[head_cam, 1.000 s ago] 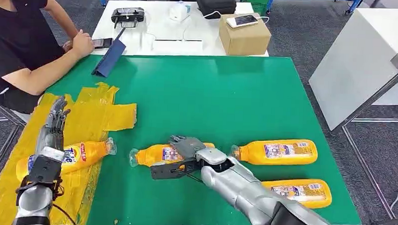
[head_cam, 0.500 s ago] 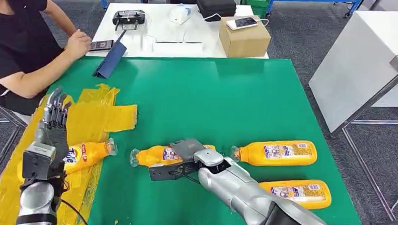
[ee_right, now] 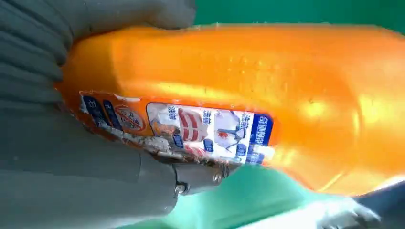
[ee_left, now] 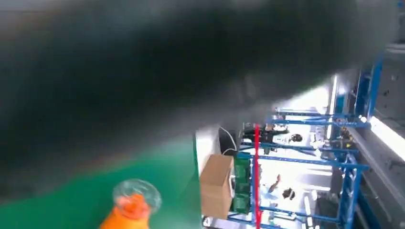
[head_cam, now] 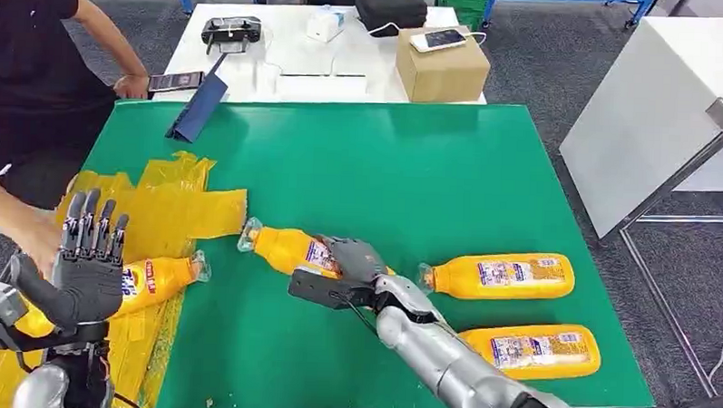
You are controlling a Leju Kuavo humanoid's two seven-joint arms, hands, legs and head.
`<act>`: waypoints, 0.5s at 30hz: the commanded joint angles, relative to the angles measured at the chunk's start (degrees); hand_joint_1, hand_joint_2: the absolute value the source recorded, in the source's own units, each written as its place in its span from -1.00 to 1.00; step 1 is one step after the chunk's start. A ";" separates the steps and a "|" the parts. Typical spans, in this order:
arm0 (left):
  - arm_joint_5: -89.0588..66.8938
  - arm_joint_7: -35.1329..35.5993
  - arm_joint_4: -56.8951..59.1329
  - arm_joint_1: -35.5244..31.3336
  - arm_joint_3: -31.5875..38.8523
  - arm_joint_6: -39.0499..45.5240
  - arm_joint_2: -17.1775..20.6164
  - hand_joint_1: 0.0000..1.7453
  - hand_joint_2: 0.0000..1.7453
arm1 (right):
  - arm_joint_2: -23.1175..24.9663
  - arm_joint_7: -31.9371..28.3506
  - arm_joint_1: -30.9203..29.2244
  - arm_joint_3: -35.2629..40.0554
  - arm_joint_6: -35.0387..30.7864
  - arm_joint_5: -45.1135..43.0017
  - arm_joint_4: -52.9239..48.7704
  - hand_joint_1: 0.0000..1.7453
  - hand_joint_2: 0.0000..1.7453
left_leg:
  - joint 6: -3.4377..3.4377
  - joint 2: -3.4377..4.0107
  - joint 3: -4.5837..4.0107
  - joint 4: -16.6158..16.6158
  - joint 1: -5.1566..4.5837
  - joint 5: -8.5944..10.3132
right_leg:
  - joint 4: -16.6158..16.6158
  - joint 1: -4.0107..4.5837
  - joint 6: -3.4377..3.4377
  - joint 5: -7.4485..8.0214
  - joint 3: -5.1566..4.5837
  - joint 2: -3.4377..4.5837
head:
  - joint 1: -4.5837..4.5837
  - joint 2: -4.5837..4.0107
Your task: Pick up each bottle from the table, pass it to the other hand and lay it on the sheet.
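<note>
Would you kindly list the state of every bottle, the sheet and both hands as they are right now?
Held bottle: gripped by the right hand, cap end raised and tilted towards the yellow sheet.
Bottle on sheet: lying on its side.
Upper right bottle: lying on the green mat.
Lower right bottle: lying on the mat.
Yellow sheet: crumpled, spread flat.
Left hand: raised, fingers apart, holding nothing.

- A grey carpeted floor (head_cam: 526,55) surrounds the furniture.
- A white table (head_cam: 295,61) stands beyond the green one, bearing a cardboard box (head_cam: 441,69).
- A white cabinet (head_cam: 656,114) stands at the right.
- Blue metal racks (ee_left: 351,167) stand under bright light.
</note>
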 commanded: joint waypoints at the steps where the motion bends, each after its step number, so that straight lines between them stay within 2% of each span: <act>1: 9.34 2.26 -3.18 6.85 1.71 -5.29 -3.29 -1.00 1.00 | -5.01 -1.61 10.84 -12.07 5.75 -5.25 -36.00 1.00 1.00 | -0.02 -0.11 -0.25 0.03 -0.01 -0.04 | 0.01 -0.02 -0.03 -0.05 -0.22 -0.04 | 0.00 0.00; 7: 11.07 4.24 -3.37 6.75 -0.32 -6.12 -4.54 -1.00 1.00 | -2.25 -3.33 11.09 -10.57 5.07 -4.77 -35.41 1.00 1.00 | -0.09 -0.32 -0.36 0.10 0.05 -0.16 | 0.01 0.03 -0.10 -0.18 -0.24 -0.10 | 0.00 0.00; 15: 10.87 4.78 -3.38 6.81 -1.60 -6.14 -4.36 -1.00 1.00 | -1.83 -3.60 10.65 -10.19 5.12 -4.77 -34.60 1.00 1.00 | -0.06 -0.29 -0.52 0.01 0.03 -0.05 | -0.04 0.01 -0.06 -0.06 -0.46 -0.07 | 0.00 0.00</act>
